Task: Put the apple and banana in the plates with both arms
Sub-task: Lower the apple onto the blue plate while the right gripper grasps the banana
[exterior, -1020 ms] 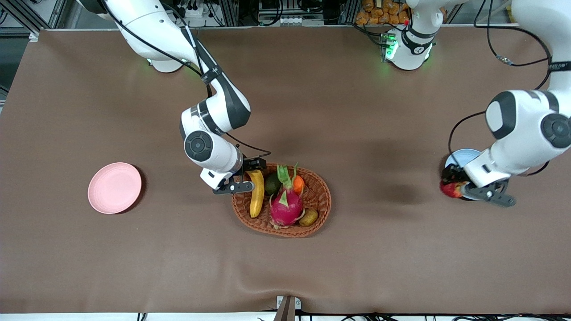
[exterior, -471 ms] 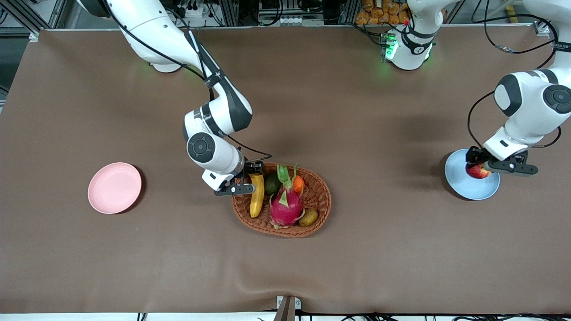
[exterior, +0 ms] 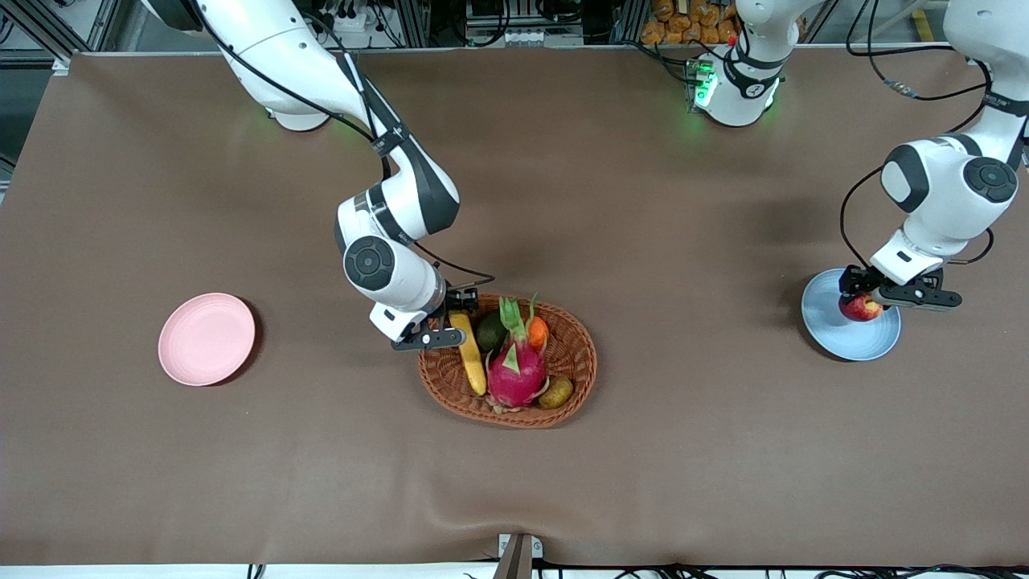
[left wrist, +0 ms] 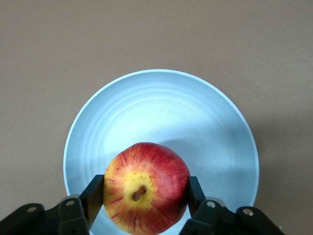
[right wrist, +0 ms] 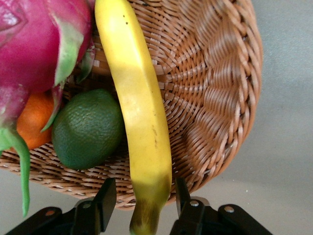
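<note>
— Where's the apple (left wrist: 145,187)?
— Clamped in the left gripper (left wrist: 145,198), just over the blue plate (exterior: 828,334); it needs letting go.
— And the banana (exterior: 469,351)?
— In the basket (exterior: 575,378); the right gripper (right wrist: 142,196) straddles its stem end. It's not pinched yet; the jaws are still closing. Pink plate (exterior: 207,338) waits.

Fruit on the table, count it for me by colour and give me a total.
Red: 1, the apple
Yellow: 1, the banana
Magenta: 1, the dragon fruit
Orange: 1, the small orange fruit
Green: 1, the round green fruit
Yellow-brown: 1, the small fruit
Total: 6
</note>
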`<state>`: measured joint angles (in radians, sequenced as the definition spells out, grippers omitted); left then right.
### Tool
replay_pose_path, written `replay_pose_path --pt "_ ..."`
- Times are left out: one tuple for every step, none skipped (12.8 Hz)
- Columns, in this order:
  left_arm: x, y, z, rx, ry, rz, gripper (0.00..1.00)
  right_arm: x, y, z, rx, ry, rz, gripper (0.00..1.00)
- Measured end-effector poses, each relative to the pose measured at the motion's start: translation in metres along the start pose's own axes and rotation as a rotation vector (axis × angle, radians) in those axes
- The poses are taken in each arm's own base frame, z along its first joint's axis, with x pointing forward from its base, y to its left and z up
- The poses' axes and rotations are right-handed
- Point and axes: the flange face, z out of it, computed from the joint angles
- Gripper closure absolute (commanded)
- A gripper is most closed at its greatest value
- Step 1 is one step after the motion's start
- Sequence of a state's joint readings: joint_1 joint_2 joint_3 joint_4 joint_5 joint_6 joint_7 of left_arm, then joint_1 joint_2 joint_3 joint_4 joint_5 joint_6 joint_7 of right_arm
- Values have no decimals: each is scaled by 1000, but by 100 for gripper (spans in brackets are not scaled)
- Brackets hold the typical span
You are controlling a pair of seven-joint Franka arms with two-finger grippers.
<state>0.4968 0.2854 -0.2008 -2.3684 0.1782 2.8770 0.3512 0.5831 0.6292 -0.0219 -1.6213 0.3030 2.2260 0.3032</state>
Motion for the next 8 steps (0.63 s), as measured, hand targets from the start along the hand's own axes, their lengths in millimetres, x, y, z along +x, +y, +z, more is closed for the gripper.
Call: replay_pose_path --pt "0 0 3 0 7 0 47 -2 -3 1 0 -1 -5 61" --pt "0 0 4 -1 9 0 39 -3 -5 1 -1 -1 -8 61" --pt "0 1 4 -1 10 1 34 -4 -7 2 -1 -1 -10 64" --pt "0 1 5 -2 9 1 27 -4 -7 2 -1 0 -12 73" --pt "-1 1 7 -4 7 1 0 -3 -8 1 0 4 -12 92" --pt "-2 2 8 -6 5 3 0 -3 -8 1 3 11 -12 100" --pt "-2 2 8 -6 5 14 0 -2 -8 0 3 15 -12 100" --pt "-2 1 8 -6 6 30 0 -2 -7 0 3 17 -11 100"
